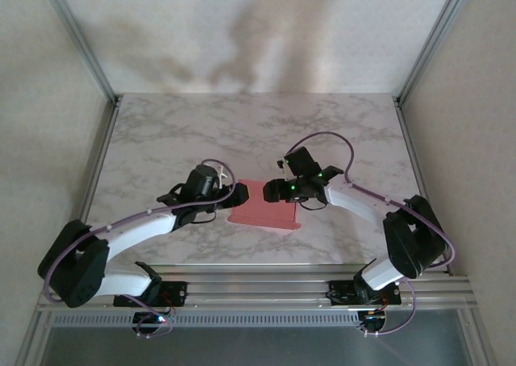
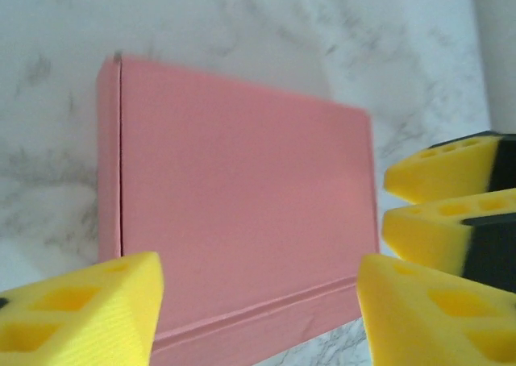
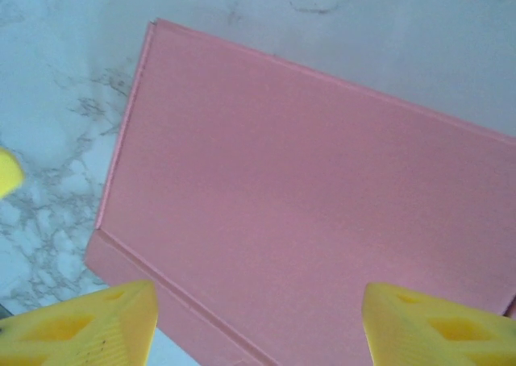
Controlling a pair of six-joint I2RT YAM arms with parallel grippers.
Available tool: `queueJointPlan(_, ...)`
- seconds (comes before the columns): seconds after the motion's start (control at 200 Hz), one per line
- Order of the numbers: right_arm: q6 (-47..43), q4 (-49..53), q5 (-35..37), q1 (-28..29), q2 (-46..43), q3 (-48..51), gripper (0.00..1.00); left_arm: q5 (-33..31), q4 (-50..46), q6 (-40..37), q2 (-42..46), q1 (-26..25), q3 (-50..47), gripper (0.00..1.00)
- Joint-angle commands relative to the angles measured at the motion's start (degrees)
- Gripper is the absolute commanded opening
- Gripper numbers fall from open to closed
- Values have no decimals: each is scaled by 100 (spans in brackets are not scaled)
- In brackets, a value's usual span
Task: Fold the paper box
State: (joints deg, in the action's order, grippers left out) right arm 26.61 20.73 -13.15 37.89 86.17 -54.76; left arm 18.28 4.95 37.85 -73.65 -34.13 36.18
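Sitting flat on the marble table [image 1: 161, 140], the paper box [image 1: 264, 214] is a closed pink slab right between the two arms, pink face up. Left gripper [image 1: 234, 195] hangs at the box's left side, yellow fingers [image 2: 81, 314] spread wide and clamping nothing. Right gripper [image 1: 272, 190] hovers over the right half, its fingers [image 3: 89, 326] parted too, with no grasp on the card.
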Motion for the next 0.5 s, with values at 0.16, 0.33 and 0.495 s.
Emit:
queueJointPlan(0.16,733,149,416,-80,-1327,996,99,-165,-155,-611,463,301,-136,99)
queueJointPlan(0.33,1043,99,480,-124,-1882,1586,99,173,333,-540,501,365,-532,99)
queueJointPlan(0.495,1296,-218,274,-133,-1978,1954,99,464,646,-535,225,363,-758,99)
